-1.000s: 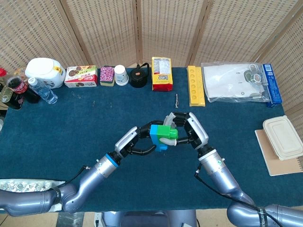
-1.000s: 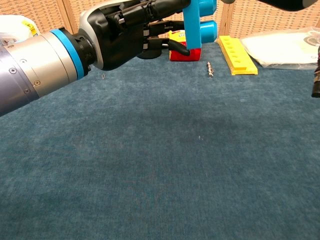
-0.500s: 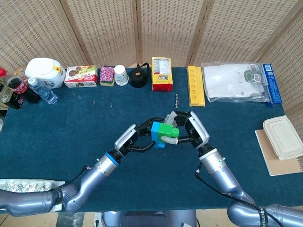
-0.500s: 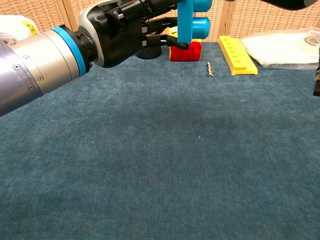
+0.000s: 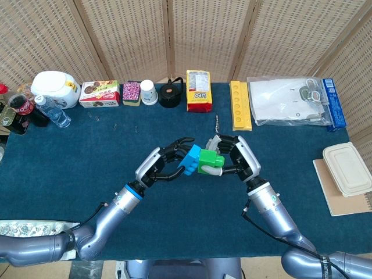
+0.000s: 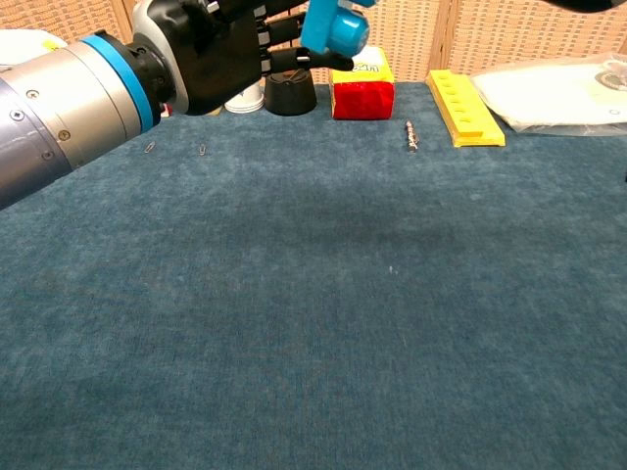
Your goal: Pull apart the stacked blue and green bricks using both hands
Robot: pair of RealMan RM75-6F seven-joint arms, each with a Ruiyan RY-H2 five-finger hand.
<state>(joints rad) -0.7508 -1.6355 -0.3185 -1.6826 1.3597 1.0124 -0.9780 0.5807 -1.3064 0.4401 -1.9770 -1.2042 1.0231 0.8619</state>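
Observation:
The blue brick (image 5: 191, 158) and the green brick (image 5: 208, 161) hang above the middle of the blue table, still touching side by side. My left hand (image 5: 164, 163) grips the blue brick from the left. My right hand (image 5: 235, 158) holds the green brick from the right, a pale finger under it. In the chest view only the blue brick (image 6: 333, 26) shows at the top edge, pinched by my left hand (image 6: 211, 44); the green brick and the right hand are out of that frame.
Along the far edge stand a red and yellow box (image 5: 198, 90), a yellow tray (image 5: 240, 105), a black pot (image 5: 170, 95), a paper cup (image 5: 149, 92) and bottles (image 5: 23, 110). A metal bolt (image 6: 411, 135) lies near the yellow tray. A lunch box (image 5: 347, 168) sits at right.
Both hands have lifted slightly and the blue brick has tilted and shifted left; the bricks now sit beside each other more than one over the other.

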